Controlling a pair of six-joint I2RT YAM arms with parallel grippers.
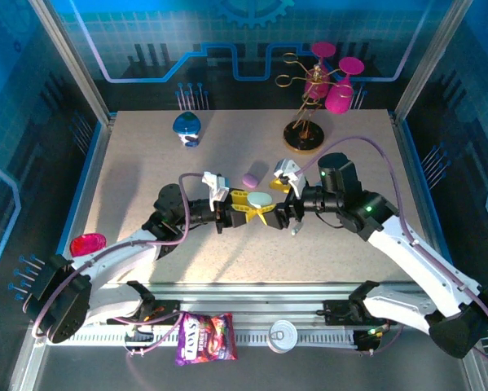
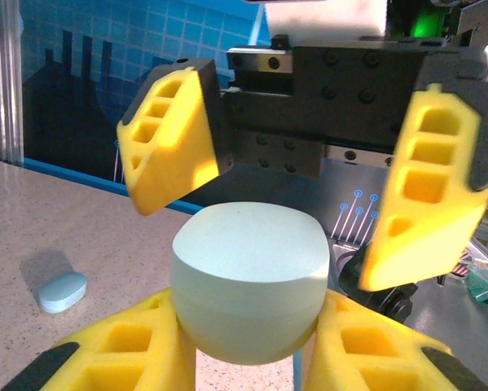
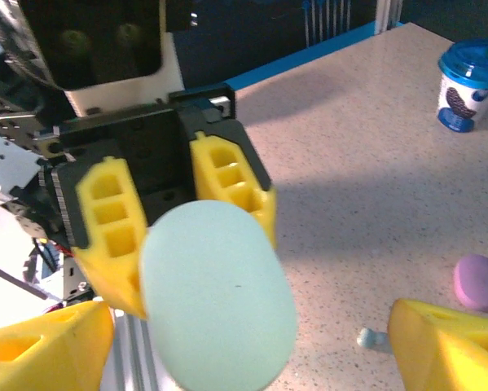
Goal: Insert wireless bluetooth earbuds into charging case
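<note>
So the left pincer [image 2: 248,338] is clenched on a pale mint, pebble-shaped plastic case [image 2: 250,281]. It grips low on the rounded belly, and the case looks lifted clear of the speckled beige counter [image 2: 32,236]. The right pincer [image 2: 276,228] faces it, its yellow hollow-ribbed fingers [image 2: 174,134] spread wide on either side of the mint case's flat top, not touching.

The case looks smooth, matte and hard, lid shut, with a faint seam round the middle. Light but slippery, I'd guess, so grab it across the broad sides, not the curved ends.

One tiny pale-blue stick-shaped bud [image 3: 372,337] lies on the counter near the mint case. It'll be fiddly and easy to flick away, so it's probably best pinched across the stem. A lilac pebble-shaped case [image 3: 478,281] sits past the bud, and a pale blue pebble case [image 2: 63,292] is well off on the mint case's other side.
</note>
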